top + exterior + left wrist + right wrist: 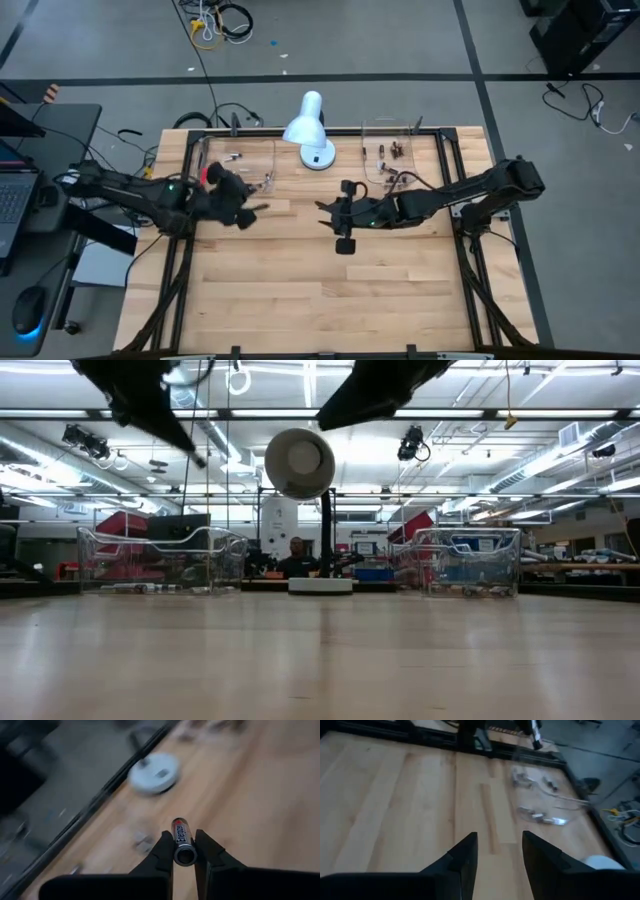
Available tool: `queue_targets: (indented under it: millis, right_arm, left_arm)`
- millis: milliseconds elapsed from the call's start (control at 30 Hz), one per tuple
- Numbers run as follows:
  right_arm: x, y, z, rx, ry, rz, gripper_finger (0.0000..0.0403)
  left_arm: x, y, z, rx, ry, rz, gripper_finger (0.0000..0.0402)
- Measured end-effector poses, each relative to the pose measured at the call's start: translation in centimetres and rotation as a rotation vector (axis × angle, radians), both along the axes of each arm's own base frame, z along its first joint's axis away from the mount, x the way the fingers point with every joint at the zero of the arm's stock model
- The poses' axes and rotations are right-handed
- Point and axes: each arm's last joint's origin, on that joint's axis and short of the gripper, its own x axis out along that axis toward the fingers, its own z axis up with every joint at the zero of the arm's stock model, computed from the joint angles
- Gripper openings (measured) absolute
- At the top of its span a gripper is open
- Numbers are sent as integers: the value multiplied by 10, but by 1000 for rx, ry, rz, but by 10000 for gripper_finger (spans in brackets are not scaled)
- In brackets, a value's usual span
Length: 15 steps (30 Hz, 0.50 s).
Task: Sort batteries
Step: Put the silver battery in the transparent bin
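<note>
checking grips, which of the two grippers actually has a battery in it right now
The left gripper: a silvery battery sits clamped between its fingers. The right gripper is open with nothing between them.

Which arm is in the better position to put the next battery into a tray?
The left. The left gripper is shut on a battery and hovers beside the left tray. The right gripper is open, holds nothing, and is over bare table.

left gripper (255, 209) by left tray (240, 160) | right gripper (328, 215) mid-table
</note>
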Motion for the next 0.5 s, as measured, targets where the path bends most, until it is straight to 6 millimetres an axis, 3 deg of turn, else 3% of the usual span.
queue_targets:
  millis: [267,500]
  right_arm:
    - [-6,-2,3,-16,21,-23,137]
    - [-7,-5,-4,2,35,-41,135]
  left_arm:
    - [-9,52,-12,-139,157,249,24]
    - [-20,83,-18,-360,239,242,24]
